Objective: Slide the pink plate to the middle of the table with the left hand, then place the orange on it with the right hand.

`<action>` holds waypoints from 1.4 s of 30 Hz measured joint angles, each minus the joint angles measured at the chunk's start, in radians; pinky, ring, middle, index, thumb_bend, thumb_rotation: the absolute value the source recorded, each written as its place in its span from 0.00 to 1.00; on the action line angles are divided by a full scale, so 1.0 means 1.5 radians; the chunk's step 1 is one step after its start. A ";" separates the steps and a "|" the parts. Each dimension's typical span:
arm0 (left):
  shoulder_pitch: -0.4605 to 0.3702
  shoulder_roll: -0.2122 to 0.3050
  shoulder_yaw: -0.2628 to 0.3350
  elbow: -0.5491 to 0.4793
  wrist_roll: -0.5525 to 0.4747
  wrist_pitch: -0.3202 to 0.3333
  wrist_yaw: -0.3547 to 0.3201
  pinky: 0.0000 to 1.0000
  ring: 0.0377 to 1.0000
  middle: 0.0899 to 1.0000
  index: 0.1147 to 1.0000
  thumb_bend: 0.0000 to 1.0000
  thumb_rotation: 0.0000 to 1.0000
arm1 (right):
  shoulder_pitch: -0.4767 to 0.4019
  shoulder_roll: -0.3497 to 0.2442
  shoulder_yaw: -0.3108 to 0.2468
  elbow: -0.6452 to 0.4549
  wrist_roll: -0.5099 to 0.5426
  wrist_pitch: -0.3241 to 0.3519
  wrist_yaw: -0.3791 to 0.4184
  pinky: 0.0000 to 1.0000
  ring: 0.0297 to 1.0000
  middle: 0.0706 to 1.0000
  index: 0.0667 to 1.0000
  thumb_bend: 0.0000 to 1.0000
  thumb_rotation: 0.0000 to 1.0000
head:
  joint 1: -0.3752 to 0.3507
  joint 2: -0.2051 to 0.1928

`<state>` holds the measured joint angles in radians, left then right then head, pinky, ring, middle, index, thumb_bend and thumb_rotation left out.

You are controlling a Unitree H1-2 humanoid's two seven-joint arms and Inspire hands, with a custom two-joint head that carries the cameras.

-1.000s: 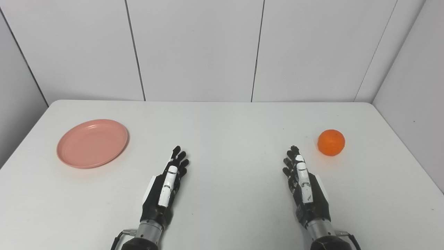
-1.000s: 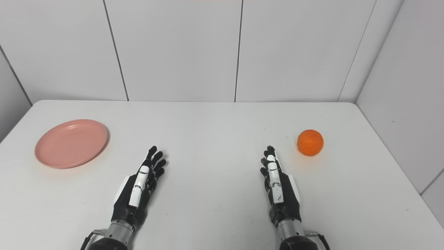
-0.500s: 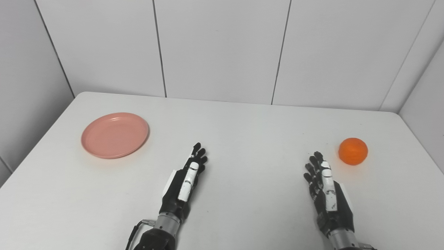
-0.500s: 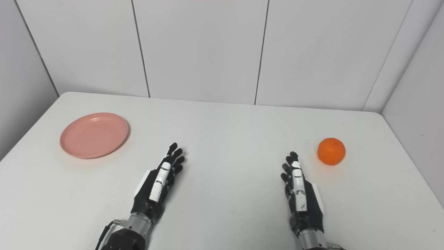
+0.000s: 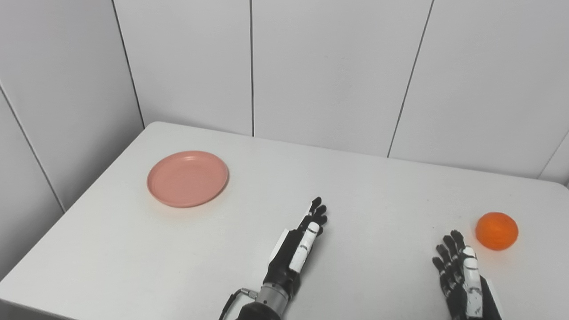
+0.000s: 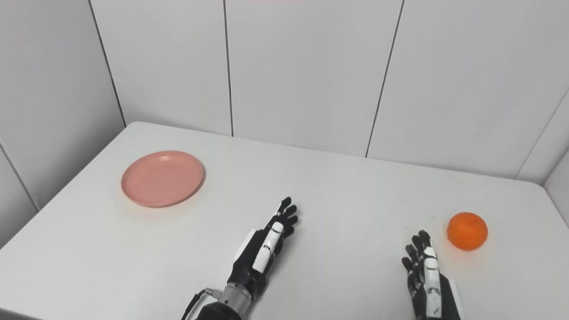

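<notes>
- Here, my left hand (image 5: pixel 295 253) sits low over the table near the front edge, about midway across. Its fingers are stretched out straight and a little apart, pointing away from me and slightly right. It holds nothing.
- My right hand (image 6: pixel 426 282) is at the bottom right, partly cut off by the lower edge of the view. Its fingers are also extended and spread, pointing away from me, and it holds nothing.
- I can't tell whether either hand touches the table top or floats just above it.
- The two hands are well apart, with bare table between them.
- The orange (image 5: pixel 496 231) rests on the table just beyond and to the right of my right hand's fingertips. It is near them but not touching.
- The pink plate (image 5: pixel 187 178) lies flat on the far left part of the table, well away from my left hand, beyond it and to the left. Nothing is on it.
- The plate and the orange are on opposite sides of the table, well apart.
- The table (image 6: pixel 346 195) is white with rounded corners, and its left and far edges show.
- Behind and to the left of the table stand plain pale wall panels (image 6: pixel 302 66) with thin dark seams between them.
</notes>
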<state>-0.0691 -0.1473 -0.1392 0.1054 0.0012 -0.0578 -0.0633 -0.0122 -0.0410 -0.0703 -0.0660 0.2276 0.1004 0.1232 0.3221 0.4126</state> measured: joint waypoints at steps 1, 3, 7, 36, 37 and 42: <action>-0.002 -0.001 0.001 0.004 0.002 0.000 0.004 0.97 0.97 0.98 0.97 0.36 1.00 | 0.000 0.000 0.000 0.001 0.000 -0.001 0.000 1.00 1.00 1.00 1.00 0.24 1.00 | 0.000 0.000; -0.004 -0.001 0.000 0.006 0.006 0.000 0.008 0.97 0.96 0.98 0.97 0.37 1.00 | -0.001 0.000 0.000 0.002 0.001 -0.002 0.000 1.00 1.00 1.00 1.00 0.24 1.00 | 0.001 -0.001; -0.004 -0.002 -0.001 0.007 0.013 -0.002 0.011 0.97 0.96 0.97 0.97 0.36 1.00 | -0.001 0.000 0.000 0.002 0.001 -0.002 0.000 1.00 1.00 1.00 1.00 0.24 1.00 | 0.001 0.001; 0.002 0.022 0.019 -0.029 -0.038 0.030 -0.005 0.99 0.98 0.99 0.98 0.45 1.00 | 0.002 0.014 0.011 -0.004 0.005 -0.002 -0.001 1.00 1.00 1.00 1.00 0.21 1.00 | 0.009 0.004; 0.005 0.026 0.020 -0.035 -0.042 0.035 -0.009 0.99 0.98 0.99 0.98 0.44 1.00 | 0.002 0.014 0.011 -0.005 0.005 -0.002 -0.001 1.00 1.00 1.00 1.00 0.21 1.00 | 0.009 0.005; 0.016 0.043 0.024 -0.075 -0.054 0.076 -0.018 0.97 0.97 0.98 0.97 0.43 1.00 | 0.003 0.015 0.011 -0.007 0.004 -0.002 -0.005 1.00 1.00 1.00 1.00 0.21 1.00 | 0.008 0.005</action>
<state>-0.0446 -0.0828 -0.1029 -0.0067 -0.0804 0.0564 -0.0908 -0.0075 -0.0189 -0.0545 -0.0761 0.2336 0.0977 0.1159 0.3344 0.4203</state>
